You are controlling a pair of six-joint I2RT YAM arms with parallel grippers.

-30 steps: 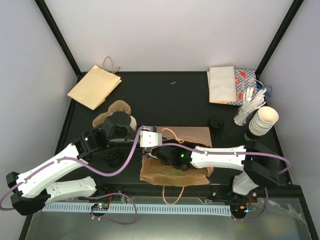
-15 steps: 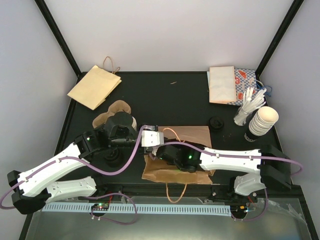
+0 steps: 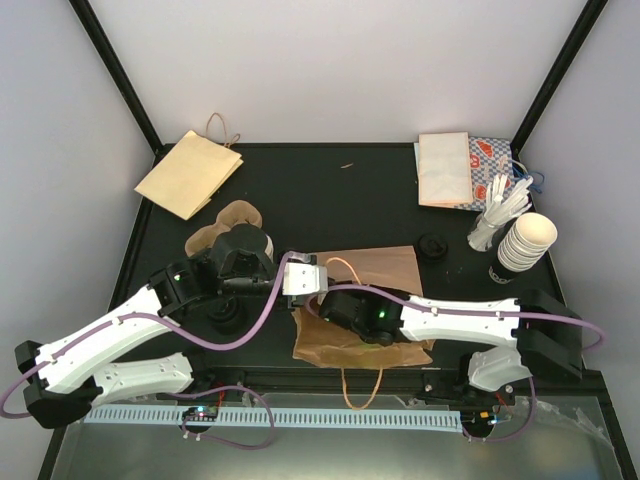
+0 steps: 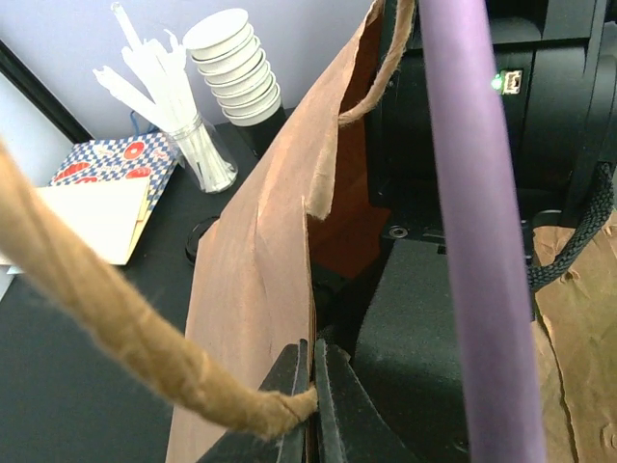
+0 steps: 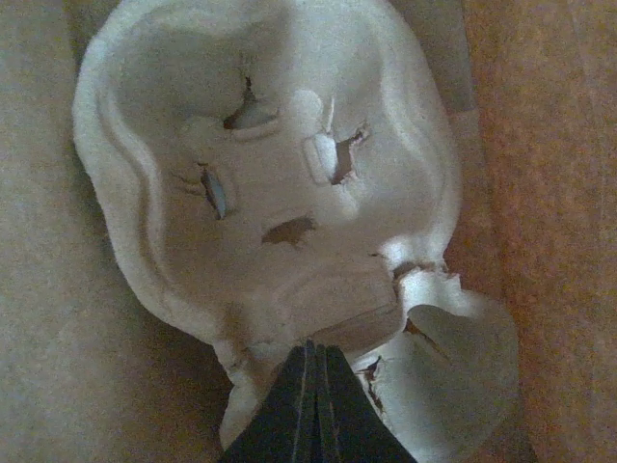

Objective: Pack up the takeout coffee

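At the bottom of the overhead view both arms leave their bases low and nearly flat. The left arm slants up from the lower left corner, and the right arm lies stretched leftward from the lower right. They meet at centre frame over a brown paper bag lying on the black table. That view hides both sets of fingertips, but the wrist cameras show them. The left gripper is pinched narrow on the bag's torn upper edge, where a twisted handle cord meets it. This holds the bag wall upright, with the purple cable crossing close in front. The right gripper is inside the bag, its fingers pressed together. Its tips are at the rim of a pale moulded tray lying on the bag's floor, and I cannot tell whether any rim is nipped between them. The overhead view does not show this tray. Just beyond the left wrist, left of centre, sits a brown cup carrier. A cream sliver at its right edge may be the takeout coffee, but it is too hidden to be sure. A black lid lies right of centre. Farther off at the right edge stand a stack of cups and a glass of white utensils. Napkins and packets are at upper right, and a flat paper bag at upper left.
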